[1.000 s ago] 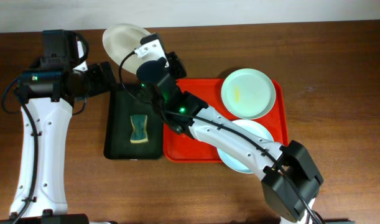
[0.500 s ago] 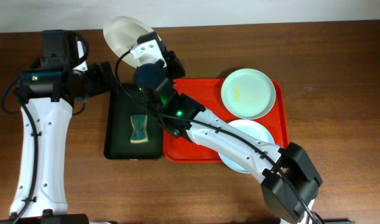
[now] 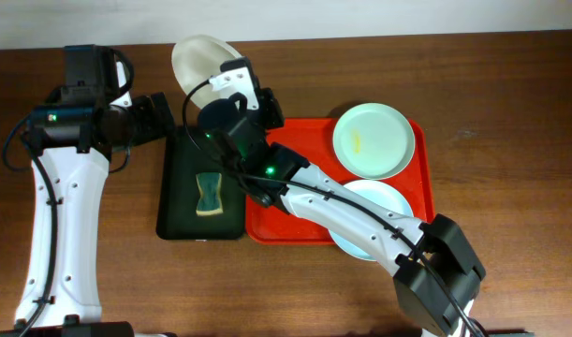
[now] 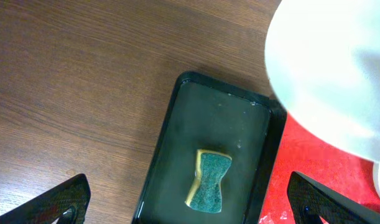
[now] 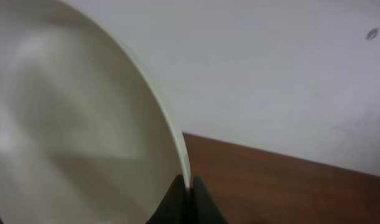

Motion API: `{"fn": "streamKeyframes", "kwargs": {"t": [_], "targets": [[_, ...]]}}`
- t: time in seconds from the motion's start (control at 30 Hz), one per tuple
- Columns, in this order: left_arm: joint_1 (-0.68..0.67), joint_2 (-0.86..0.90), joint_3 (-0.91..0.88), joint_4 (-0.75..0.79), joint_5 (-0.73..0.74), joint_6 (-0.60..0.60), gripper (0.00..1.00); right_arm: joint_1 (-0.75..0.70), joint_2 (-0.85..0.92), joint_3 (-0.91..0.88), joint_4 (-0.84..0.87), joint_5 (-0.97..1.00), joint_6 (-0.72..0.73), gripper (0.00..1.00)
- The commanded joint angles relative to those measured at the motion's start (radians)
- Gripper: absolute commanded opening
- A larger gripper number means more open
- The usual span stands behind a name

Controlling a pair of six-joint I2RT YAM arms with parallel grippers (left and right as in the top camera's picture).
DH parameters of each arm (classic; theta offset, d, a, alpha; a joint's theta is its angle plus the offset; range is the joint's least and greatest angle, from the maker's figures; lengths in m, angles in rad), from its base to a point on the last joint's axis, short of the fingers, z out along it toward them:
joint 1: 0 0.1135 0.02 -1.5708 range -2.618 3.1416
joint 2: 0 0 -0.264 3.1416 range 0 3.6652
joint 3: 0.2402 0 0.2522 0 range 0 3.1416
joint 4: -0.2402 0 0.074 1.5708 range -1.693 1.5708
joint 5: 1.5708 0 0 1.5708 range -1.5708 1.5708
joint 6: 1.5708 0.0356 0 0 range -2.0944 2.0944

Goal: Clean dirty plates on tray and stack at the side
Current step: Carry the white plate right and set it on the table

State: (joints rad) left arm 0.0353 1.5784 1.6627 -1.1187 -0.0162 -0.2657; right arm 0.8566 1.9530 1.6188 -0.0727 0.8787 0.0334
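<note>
Since a second ago: the round white shallow plate (image 3: 201,61) has swung right and turned more edge-on, with the carrying arm shifted alongside it. The left arm, sponge and other plates are unchanged.

Right gripper (image 5: 186,186): jaws pressed together on the white plate's rim in a thin edge pinch, nothing more. The plate is held tilted in the air over the far end of the narrow dark green plastic tray (image 3: 178,220), clear of the brown wooden table (image 3: 510,94).

Left gripper (image 3: 164,114): jaws spread wide, holding nothing, hovering near the green tray's far left corner. The green-and-yellow sponge (image 4: 209,180) lies flat in that tray below it, untouched.

Further out: two pale blue-green round plates (image 3: 374,140) rest on the large rectangular red plastic tray (image 3: 419,178). The nearer plate is partly under the right arm. The farther one shows a yellowish smear.

Judgement: the step in hand looks like carrying the white plate over to the red tray.
- Carry the plate right, over to the red tray.
- Leave the left jaws where they are.
- Carry gently, since a hard push could lever the plate out of so slim a grip.
</note>
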Motion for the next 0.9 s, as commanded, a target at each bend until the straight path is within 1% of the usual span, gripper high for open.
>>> {"fn": "streamKeyframes", "kwargs": {"t": [0.0, 0.07, 0.1, 0.13, 0.2, 0.33, 0.47, 0.5, 0.6, 0.73, 0.87], "targets": [[0.002, -0.001, 0.005, -0.001, -0.007, -0.010, 0.99, -0.002, -0.039, 0.019, -0.119, -0.020, 0.254, 0.04], [0.002, -0.001, 0.005, -0.001, -0.007, -0.010, 0.99, -0.027, -0.039, 0.019, -0.233, -0.108, 0.431, 0.04], [0.002, -0.001, 0.005, -0.001, -0.007, -0.010, 0.99, -0.051, -0.039, 0.019, -0.287, -0.203, 0.505, 0.04], [0.002, -0.001, 0.005, -0.001, -0.006, -0.010, 0.99, -0.080, -0.039, 0.019, -0.322, -0.312, 0.549, 0.04], [0.002, -0.001, 0.005, -0.001, -0.007, -0.010, 0.99, -0.134, -0.039, 0.019, -0.347, -0.470, 0.559, 0.04], [0.002, -0.001, 0.005, -0.001, -0.007, -0.010, 0.99, -0.313, -0.079, 0.020, -0.415, -0.795, 0.559, 0.04], [0.002, -0.001, 0.005, -0.001, -0.007, -0.010, 0.99, -0.503, -0.130, 0.020, -0.488, -0.981, 0.559, 0.04], [0.002, -0.001, 0.005, -0.001, -0.006, -0.010, 0.99, -0.578, -0.142, 0.020, -0.520, -1.034, 0.559, 0.04], [0.002, -0.001, 0.005, -0.001, -0.007, -0.009, 0.99, -0.742, -0.151, 0.020, -0.619, -1.101, 0.559, 0.04], [0.002, -0.001, 0.005, -0.001, -0.006, -0.010, 0.99, -0.963, -0.149, 0.019, -0.769, -1.104, 0.558, 0.04], [0.002, -0.001, 0.005, -0.001, -0.007, -0.009, 0.99, -1.172, -0.149, 0.019, -0.874, -1.104, 0.503, 0.04]]}}
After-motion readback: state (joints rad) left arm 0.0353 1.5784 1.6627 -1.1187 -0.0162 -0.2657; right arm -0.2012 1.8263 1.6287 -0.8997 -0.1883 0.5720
